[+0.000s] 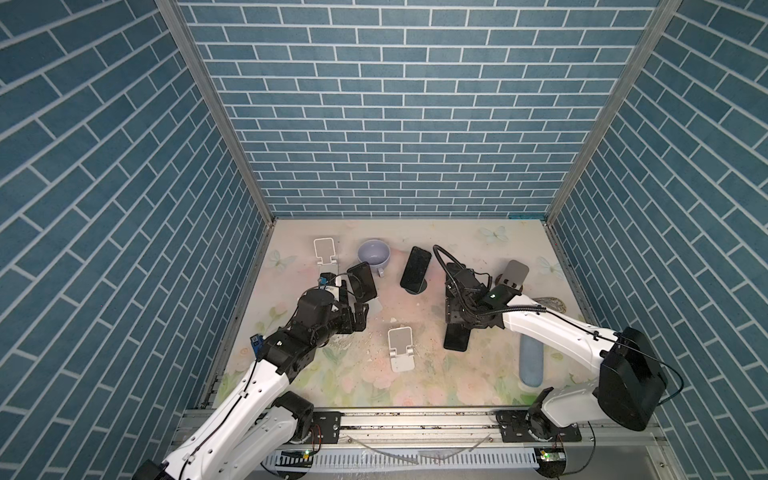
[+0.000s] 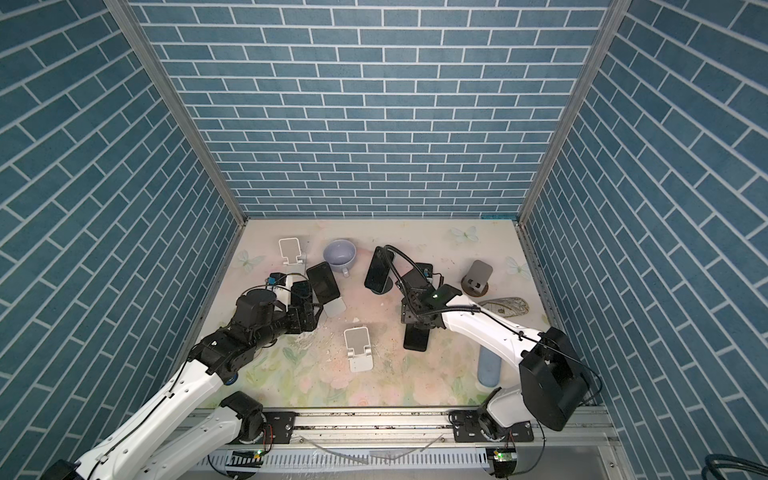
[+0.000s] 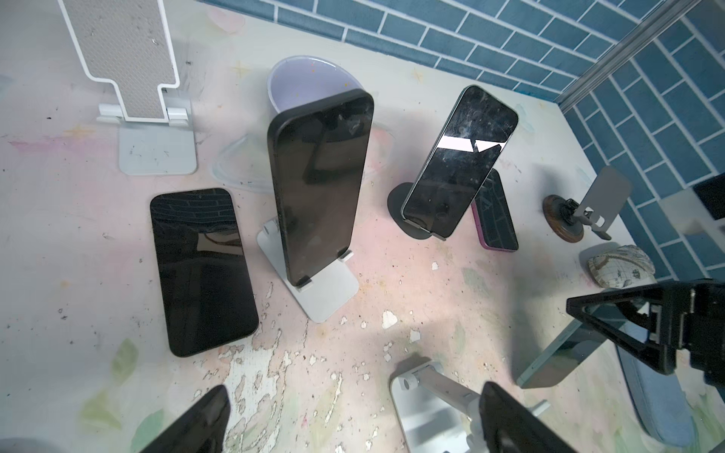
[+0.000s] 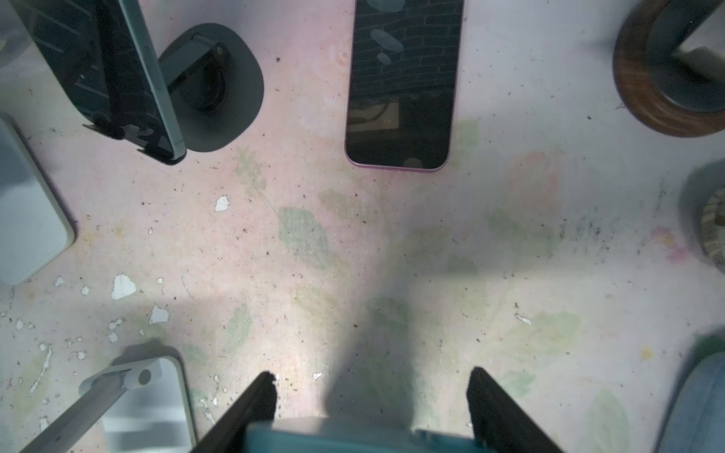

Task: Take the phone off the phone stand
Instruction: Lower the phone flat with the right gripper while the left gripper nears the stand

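A: Where was the teal-edged phone (image 3: 561,361)?
B: Off every stand; the right gripper (image 4: 372,374) pinched it by one end, and it hung tilted over the surface (image 1: 353,374), just beside the front stand (image 1: 401,345); whether its lower end touched down I could not tell
A: And the left gripper (image 3: 355,390)?
B: Spread wide, gripping nothing; it hovered near the black phone (image 3: 321,184), which leaned back on a white stand (image 3: 329,294)
A: What else was there?
B: A second phone (image 3: 459,161) leaned on a dark round-based stand (image 3: 396,200); a purple-edged phone (image 4: 404,82) and another dark phone (image 3: 202,270) lay flat; a lilac cup (image 1: 374,252) stood just behind the black phone; a grey stand (image 1: 517,272) on a wooden base stood well to the right
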Controlling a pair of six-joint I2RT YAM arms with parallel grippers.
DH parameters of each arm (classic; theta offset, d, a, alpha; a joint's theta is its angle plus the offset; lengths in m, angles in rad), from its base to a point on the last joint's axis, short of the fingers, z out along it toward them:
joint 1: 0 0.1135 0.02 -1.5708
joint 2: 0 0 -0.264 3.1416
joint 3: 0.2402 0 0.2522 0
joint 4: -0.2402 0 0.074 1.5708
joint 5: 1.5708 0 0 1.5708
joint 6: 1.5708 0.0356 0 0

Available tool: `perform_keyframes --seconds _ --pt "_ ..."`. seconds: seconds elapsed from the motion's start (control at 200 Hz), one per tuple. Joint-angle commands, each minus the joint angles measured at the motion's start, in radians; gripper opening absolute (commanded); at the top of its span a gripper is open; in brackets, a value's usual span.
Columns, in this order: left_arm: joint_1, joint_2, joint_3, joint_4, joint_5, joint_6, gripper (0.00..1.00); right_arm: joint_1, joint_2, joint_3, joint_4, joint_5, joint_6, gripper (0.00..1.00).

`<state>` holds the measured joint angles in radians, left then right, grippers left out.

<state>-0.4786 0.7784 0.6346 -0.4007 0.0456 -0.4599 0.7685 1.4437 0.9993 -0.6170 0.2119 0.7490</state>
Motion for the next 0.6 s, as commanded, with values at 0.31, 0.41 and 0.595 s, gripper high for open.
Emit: perform_keyframes --seconds 0.31,0.41,0.595 --pt "-0.157 0.075 0.051 -0.064 -0.181 -0.081 1.00 -0.074 0.155 0.000 0.078 -0.140 -0.123 0.44" --pt "-0.231 0.098 0.060 -0.081 -0.268 -0.108 1.00 -0.085 0.172 -0.009 0.093 -0.144 -0.134 0.44" --pt "-0.335 0.149 0.101 -0.107 -0.379 -0.164 1.00 -0.098 0.221 -0.013 0.104 -0.129 -0.149 0.44"
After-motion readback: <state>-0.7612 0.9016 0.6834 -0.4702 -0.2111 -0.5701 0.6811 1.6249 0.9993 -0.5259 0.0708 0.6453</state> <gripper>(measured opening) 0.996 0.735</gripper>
